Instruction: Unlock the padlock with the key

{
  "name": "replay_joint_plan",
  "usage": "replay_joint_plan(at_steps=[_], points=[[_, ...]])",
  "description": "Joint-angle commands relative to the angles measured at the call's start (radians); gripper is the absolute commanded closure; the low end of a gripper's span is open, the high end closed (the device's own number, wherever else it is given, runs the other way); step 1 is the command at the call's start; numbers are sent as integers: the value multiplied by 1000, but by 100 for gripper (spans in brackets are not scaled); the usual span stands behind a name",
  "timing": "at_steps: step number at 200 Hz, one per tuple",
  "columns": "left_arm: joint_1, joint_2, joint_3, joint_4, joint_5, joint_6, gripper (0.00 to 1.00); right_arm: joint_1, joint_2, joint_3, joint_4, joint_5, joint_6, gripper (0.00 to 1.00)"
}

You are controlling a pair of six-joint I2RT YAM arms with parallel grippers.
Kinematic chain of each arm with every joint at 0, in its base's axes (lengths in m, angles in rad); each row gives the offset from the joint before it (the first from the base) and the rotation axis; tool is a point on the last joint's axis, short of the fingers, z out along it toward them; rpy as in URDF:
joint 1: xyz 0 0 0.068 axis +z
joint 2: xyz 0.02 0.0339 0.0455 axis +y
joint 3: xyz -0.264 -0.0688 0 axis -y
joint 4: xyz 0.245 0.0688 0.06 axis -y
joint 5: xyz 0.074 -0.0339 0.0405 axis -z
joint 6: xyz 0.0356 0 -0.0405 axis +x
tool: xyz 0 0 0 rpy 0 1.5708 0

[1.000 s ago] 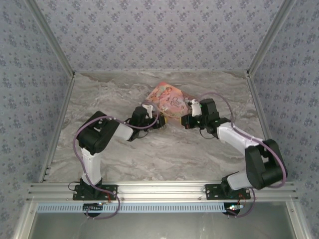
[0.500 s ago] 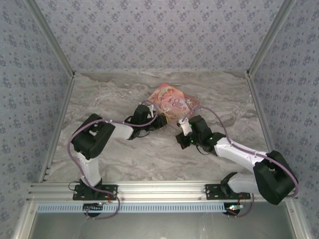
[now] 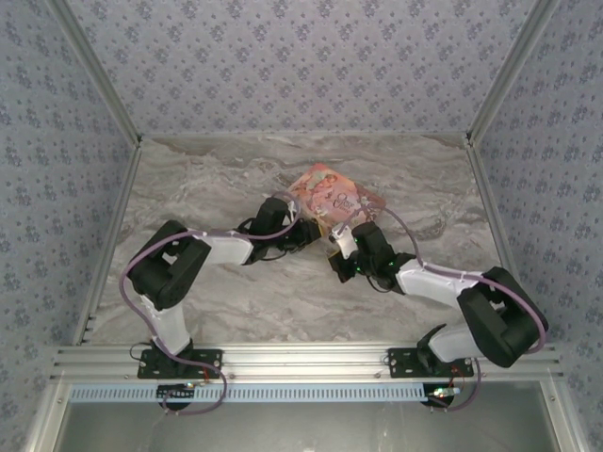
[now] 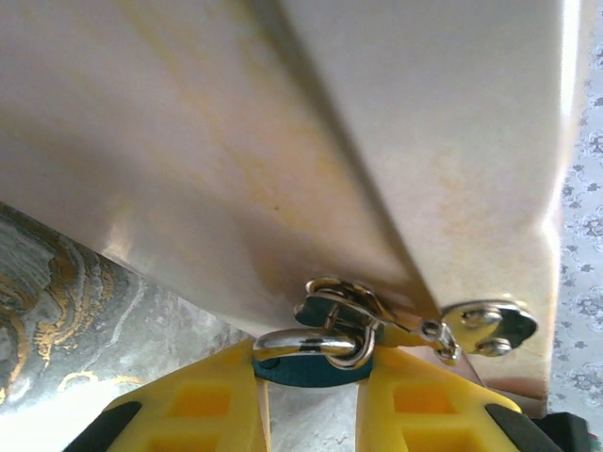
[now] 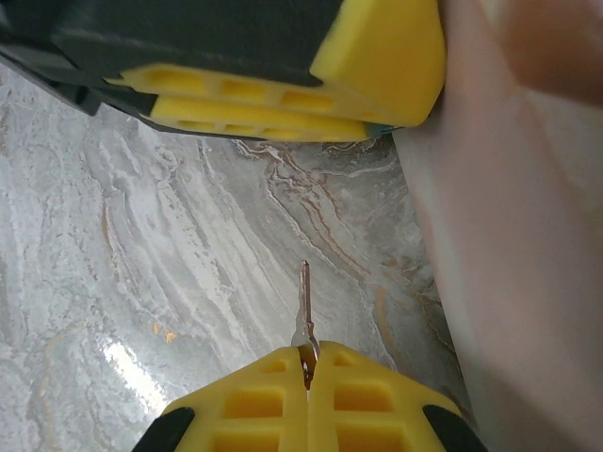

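Bare surface (image 5: 188, 245) lies open between the key (image 5: 303, 301) and the left gripper (image 4: 313, 395); the pink box (image 5: 528, 264) borders this gap.

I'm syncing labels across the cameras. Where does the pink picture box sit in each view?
Top external: the pink box lies slightly right of centre, on the table's back half.
Left wrist: the pink box is the pale wall across the top, with its metal hasp low on it.
Right wrist: the pink box is the blurred wall down the right side.
Shared landmark: the grey marble table.
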Motion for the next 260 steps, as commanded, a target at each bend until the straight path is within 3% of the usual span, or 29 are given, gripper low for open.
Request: replay_joint_plan(at_steps=[1,120,154,260], points=[[-11,-59,33,0,28,-26,77,-2,32,3,50,16,-32,100],[-19,-71,33,-36,22,-24,78,-167,30,21,30,-68,-96,100],[-22,-77,40,-48,16,-25,78,-146,18,15,35,-142,-91,100],[-40,-65,58,-53,6,-32,79,-92,73,38,92,-107,-65,100]])
